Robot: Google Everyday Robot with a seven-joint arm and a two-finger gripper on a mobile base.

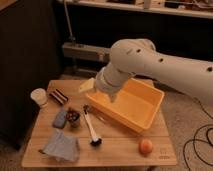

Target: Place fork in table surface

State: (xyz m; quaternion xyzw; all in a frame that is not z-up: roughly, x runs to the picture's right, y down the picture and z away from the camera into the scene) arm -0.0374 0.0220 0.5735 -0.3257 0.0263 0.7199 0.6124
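Note:
The fork (100, 118) is a thin silver piece lying on the table surface (117, 150), just outside the yellow bin's (145, 107) front-left wall. My gripper (110, 95) hangs from the white arm over the bin's left end, pointing down, high above and behind the fork. Its fingers look open with nothing between them. The arm hides the bin's back-left corner.
A white-handled brush with a black head (91, 131) lies left of the fork. Further left are a grey-blue cloth (61, 146), a small pouch (60, 118), a dark cup (73, 117), a snack bar (59, 96) and a white cup (39, 96). An orange fruit (145, 146) sits front right.

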